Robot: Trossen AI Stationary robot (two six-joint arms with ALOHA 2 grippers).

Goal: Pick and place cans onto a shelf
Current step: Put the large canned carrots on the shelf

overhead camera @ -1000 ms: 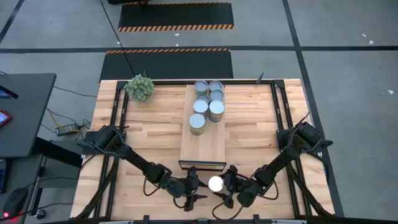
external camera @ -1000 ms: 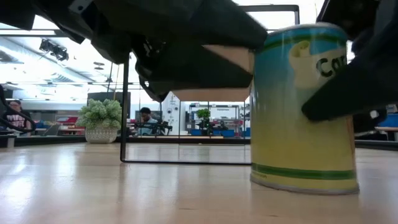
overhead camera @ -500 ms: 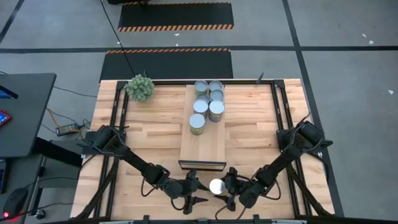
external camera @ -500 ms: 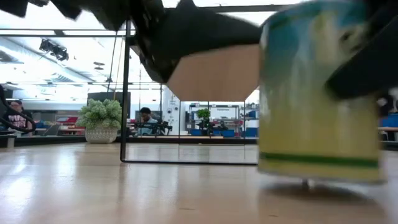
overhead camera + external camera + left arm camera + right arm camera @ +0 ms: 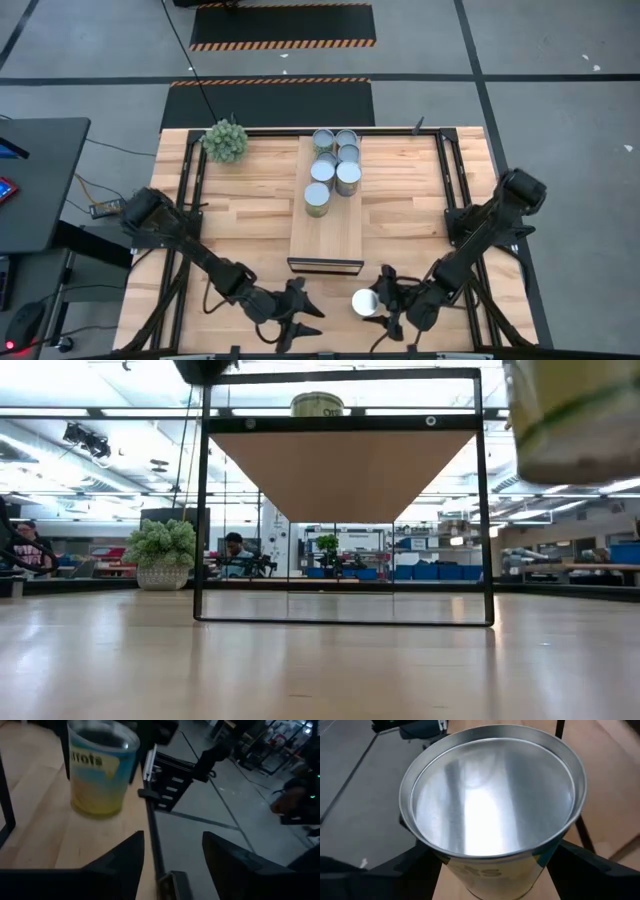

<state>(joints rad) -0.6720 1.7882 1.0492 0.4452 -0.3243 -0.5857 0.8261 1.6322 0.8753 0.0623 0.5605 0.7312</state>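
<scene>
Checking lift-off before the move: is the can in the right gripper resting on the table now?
No: in the low view the can hangs high above the tabletop, held by the right gripper.

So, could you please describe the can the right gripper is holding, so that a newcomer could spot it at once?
Start at the shelf in the middle of the table and go to its dark front edge. Just beyond it, the right gripper holds a can with a bright white top. It alone is off the shelf, lifted clear of the table.
</scene>
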